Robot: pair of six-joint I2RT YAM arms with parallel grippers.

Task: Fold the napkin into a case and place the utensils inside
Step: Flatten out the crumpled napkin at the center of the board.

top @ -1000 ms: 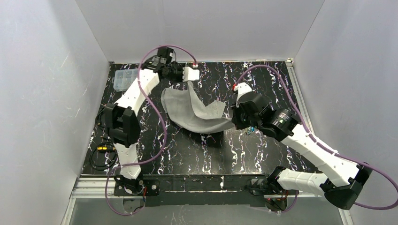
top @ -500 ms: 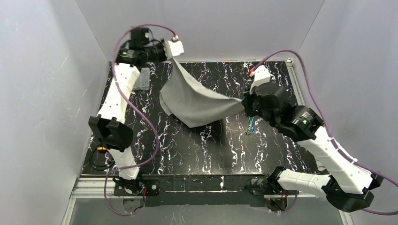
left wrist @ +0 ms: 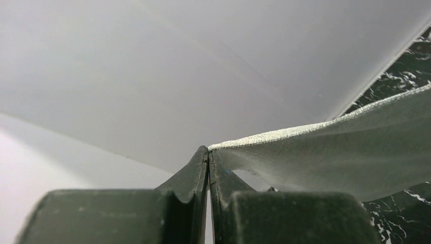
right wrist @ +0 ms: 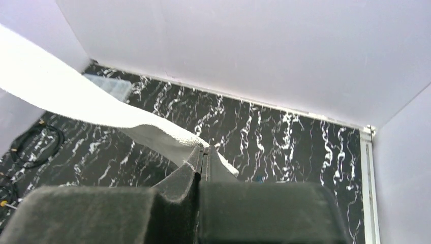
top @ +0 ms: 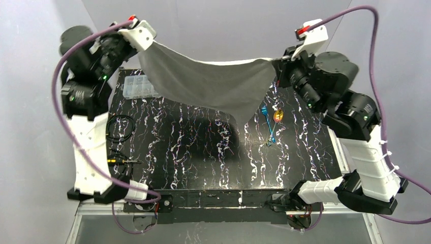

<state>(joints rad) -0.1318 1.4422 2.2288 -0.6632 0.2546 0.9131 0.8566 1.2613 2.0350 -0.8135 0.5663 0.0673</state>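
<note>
Above the bench, left pincer and right pincer each clamp a napkin corner; next, probably lay it flat to fold.

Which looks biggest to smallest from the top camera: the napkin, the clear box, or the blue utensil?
1. napkin, by far, though it hangs nearer the camera.
2. clear box.
3. blue utensil, long but very thin.

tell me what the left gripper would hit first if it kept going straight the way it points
The left gripper, shut on a napkin corner, points at the white enclosure wall; nothing else shows in that line, so likely the wall first, depth unclear.
</note>
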